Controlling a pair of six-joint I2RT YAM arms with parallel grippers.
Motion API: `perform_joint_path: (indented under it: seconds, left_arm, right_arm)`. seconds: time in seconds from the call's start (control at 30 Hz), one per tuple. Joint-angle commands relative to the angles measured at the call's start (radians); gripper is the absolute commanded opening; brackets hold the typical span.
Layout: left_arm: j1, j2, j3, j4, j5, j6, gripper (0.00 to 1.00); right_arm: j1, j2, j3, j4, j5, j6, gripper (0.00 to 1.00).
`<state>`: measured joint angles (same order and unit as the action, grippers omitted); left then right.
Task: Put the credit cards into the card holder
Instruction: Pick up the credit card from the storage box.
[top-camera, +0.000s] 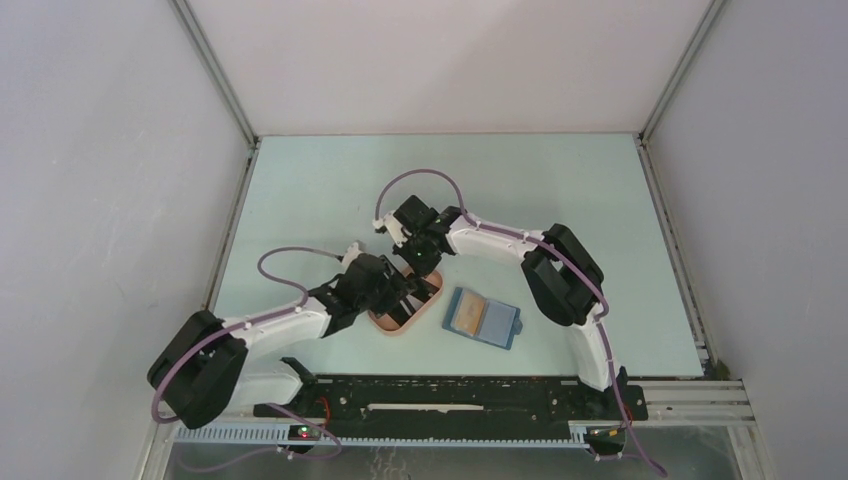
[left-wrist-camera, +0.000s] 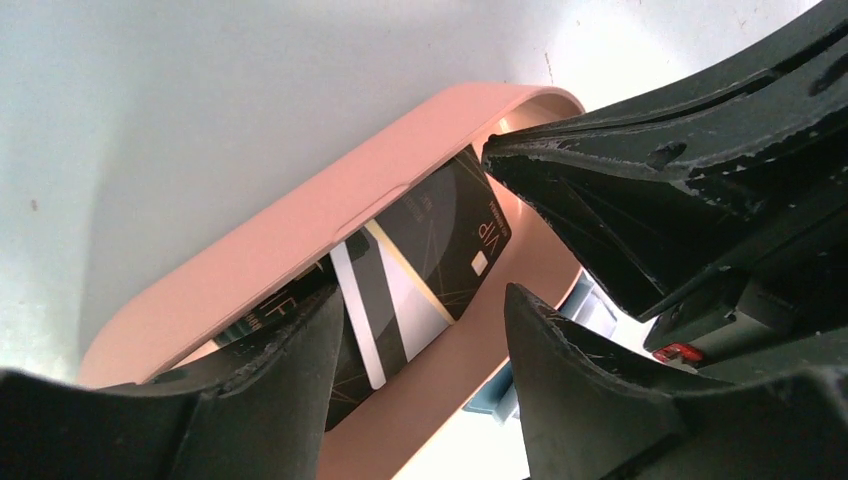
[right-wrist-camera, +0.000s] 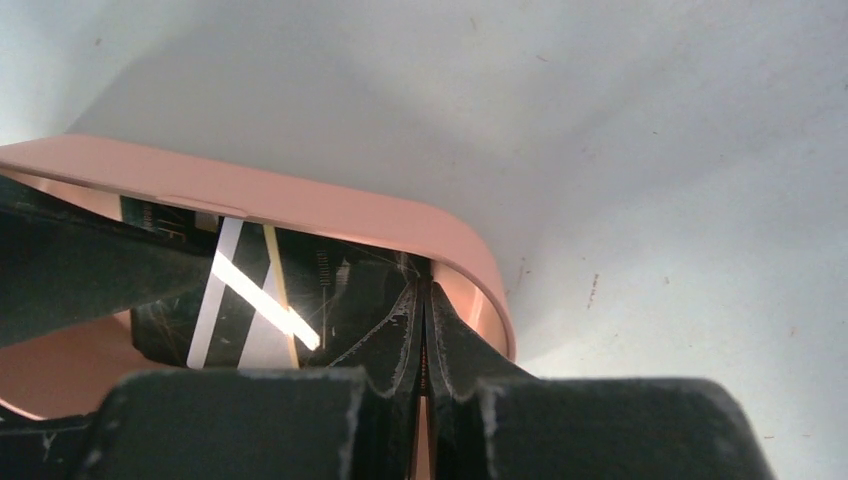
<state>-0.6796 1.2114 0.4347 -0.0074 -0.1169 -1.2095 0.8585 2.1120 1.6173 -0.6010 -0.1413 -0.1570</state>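
**A:** How far along is it?

**B:** Partway at best, I'd judge. The card holder (top-camera: 492, 322) lies open on the table (top-camera: 330, 190), just right of the pink tray (top-camera: 388, 325). An orange-tan card (top-camera: 462, 312) seems to sit on its left half, but it is too small to tell whether it is pocketed. At least two black cards (left-wrist-camera: 440, 250) lie overlapping in the tray and have yet to go in.

**A:** And the end effectors?

**B:** Both are down in the tray. The left end effector (left-wrist-camera: 422, 298) is released, its fingers apart on either side of the cards. The right end effector (right-wrist-camera: 421, 300) is clenched, with its tips together near the tray wall. Nothing shows between them.

**A:** The cards themselves?

**B:** They're thin, glossy black cards with fine gold lines. One reads "VIP" and another has a pale stripe.
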Motion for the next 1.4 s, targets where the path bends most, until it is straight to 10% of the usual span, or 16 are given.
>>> perform_joint_path:
  seconds: [0.0, 1.37]
  left_arm:
    - [-0.006, 0.06, 0.047, -0.013, 0.011, -0.024, 0.66]
    - [0.002, 0.05, -0.158, 0.541, -0.002, -0.162, 0.33]
  right_arm:
    - [0.01, 0.015, 0.004, 0.007, 0.056, -0.028, 0.07]
    - [-0.046, 0.067, 0.073, -0.127, -0.351, 0.04, 0.05]
